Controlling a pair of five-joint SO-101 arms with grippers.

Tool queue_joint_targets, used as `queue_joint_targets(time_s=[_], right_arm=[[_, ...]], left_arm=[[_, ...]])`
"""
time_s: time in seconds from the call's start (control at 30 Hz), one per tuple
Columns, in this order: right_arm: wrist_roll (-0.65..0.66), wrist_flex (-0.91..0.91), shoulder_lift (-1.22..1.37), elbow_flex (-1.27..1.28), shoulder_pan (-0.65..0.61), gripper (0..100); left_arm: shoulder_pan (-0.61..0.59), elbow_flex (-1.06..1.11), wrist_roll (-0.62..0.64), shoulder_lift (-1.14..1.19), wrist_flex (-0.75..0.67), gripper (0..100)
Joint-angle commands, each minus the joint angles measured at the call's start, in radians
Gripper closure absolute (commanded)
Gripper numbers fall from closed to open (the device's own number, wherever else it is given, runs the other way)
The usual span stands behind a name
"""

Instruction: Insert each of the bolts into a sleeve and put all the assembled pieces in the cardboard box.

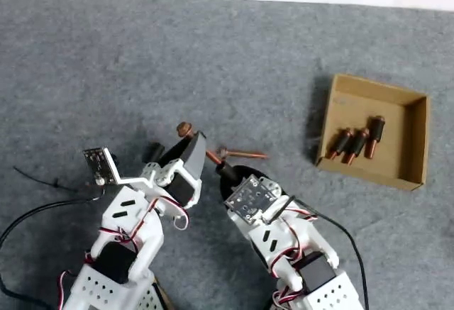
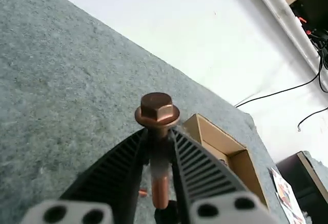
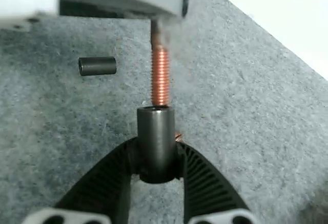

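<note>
Grey felt covers the desk (image 1: 213, 54). Left fingers (image 2: 123, 165) pinch a bolt (image 2: 157, 114), right fingers (image 3: 205, 183) a sleeve (image 3: 155, 142), so thread tip lines up with bore.

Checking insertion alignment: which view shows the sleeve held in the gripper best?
The right wrist view: the sleeve sits in the right gripper, its open mouth at the bolt tip. The high view shows its dark end; the left wrist view, a sliver beneath the bolt.

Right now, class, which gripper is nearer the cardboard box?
Right. The right gripper, holding a sleeve, is closer to the cardboard box; the left gripper, holding a bolt, sits beyond it, farther off.
</note>
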Motion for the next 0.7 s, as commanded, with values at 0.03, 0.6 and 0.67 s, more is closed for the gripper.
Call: queue_joint_targets(time_s=[0.03, 0.6, 0.67], right_arm=[[0.012, -0.002, -0.015, 0.097, 0.010, 99.4], [0.012, -0.002, -0.015, 0.097, 0.012, 99.4], [0.012, -0.002, -0.015, 0.097, 0.012, 99.4]], left_arm=[[0.027, 0.019, -0.005, -0.022, 0.002, 99], [0.093, -0.015, -0.003, -0.024, 0.060, 99], [0.096, -0.018, -0.003, -0.024, 0.068, 99]])
